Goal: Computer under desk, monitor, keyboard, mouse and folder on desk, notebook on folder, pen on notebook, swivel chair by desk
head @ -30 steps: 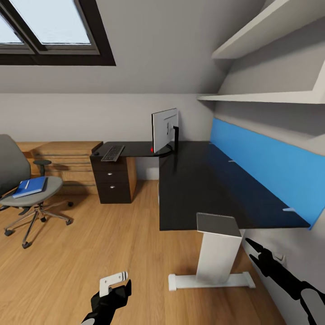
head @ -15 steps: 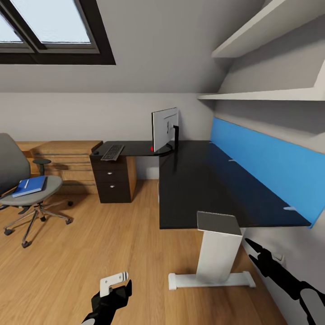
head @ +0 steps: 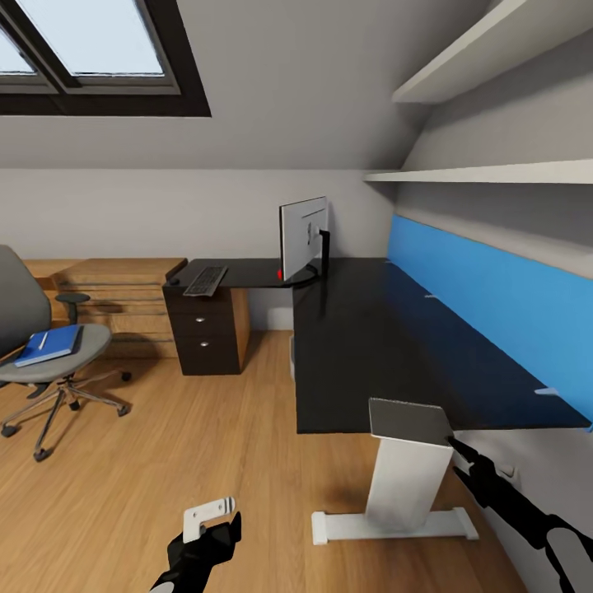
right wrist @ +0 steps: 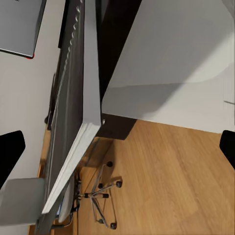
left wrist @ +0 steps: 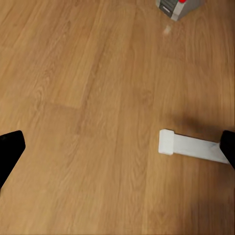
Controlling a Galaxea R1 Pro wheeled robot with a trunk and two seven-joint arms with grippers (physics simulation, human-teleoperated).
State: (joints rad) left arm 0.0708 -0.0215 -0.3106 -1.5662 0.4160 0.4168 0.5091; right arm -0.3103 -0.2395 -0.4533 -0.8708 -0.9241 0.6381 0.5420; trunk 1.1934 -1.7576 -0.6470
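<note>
The black L-shaped desk [head: 371, 346] runs along the right wall. On it stand the monitor [head: 303, 239] at the corner, the keyboard [head: 206, 279] and the small mouse [head: 174, 280] to its left. At the left is the swivel chair [head: 70, 379], with the blue folder [head: 51, 344] on its seat and the white pen [head: 41, 340] lying on the folder. The computer [left wrist: 177, 5] sits on the floor. My left gripper [head: 210, 519] [left wrist: 117, 147] hangs open over bare floor. My right gripper [head: 465, 461] [right wrist: 117, 147] is open beside the desk's near end.
The desk's white leg [head: 403, 478] and foot [left wrist: 191, 146] stand just ahead of me. A light-wood chest [head: 115, 305] lines the back wall. A blue wall panel [head: 494, 305] and white shelves [head: 494, 175] sit above the desk. Wood floor [head: 189, 436] lies open between chair and desk.
The whole view has shifted a little: the camera moved, so the desk looks slightly nearer and the chair sits further left. Nothing in the room moved; both grippers stay as they were.
</note>
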